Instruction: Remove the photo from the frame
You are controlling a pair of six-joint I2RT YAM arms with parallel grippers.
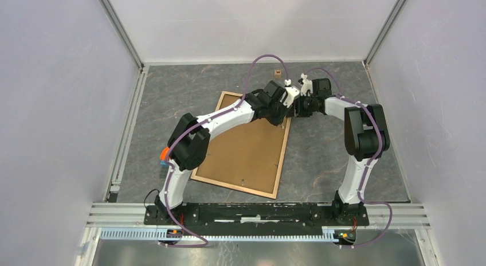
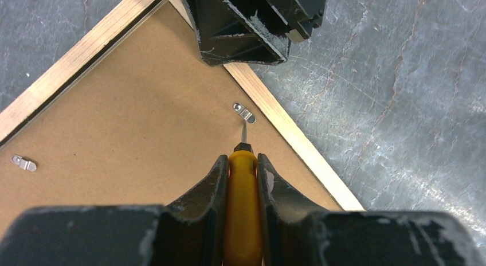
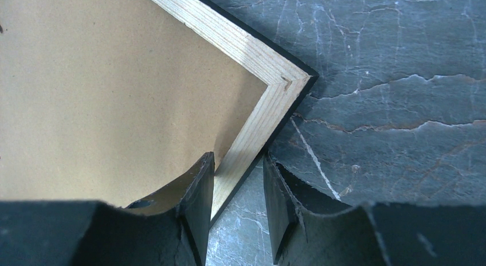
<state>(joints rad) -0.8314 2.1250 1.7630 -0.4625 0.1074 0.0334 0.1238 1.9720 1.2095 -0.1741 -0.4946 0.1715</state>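
The frame (image 1: pixel 243 148) lies face down on the grey table, brown fibreboard back up, edged in light wood. The photo is hidden under that back. My left gripper (image 2: pixel 243 163) is shut on a yellow-handled screwdriver (image 2: pixel 243 214). The screwdriver's thin blade touches a small metal clip (image 2: pixel 244 112) near the frame's right rail. My right gripper (image 3: pixel 238 163) stands open astride that rail (image 3: pixel 252 125) just below the far right corner (image 3: pixel 283 79), one finger over the backboard and the other over the table. In the left wrist view its black fingers (image 2: pixel 246 31) show at the top.
A second metal clip (image 2: pixel 24 163) sits on the backboard near the far rail. A small wooden block (image 1: pixel 278 73) stands at the back of the table. An orange and blue object (image 1: pixel 164 156) lies beside the left arm. White walls close in on three sides.
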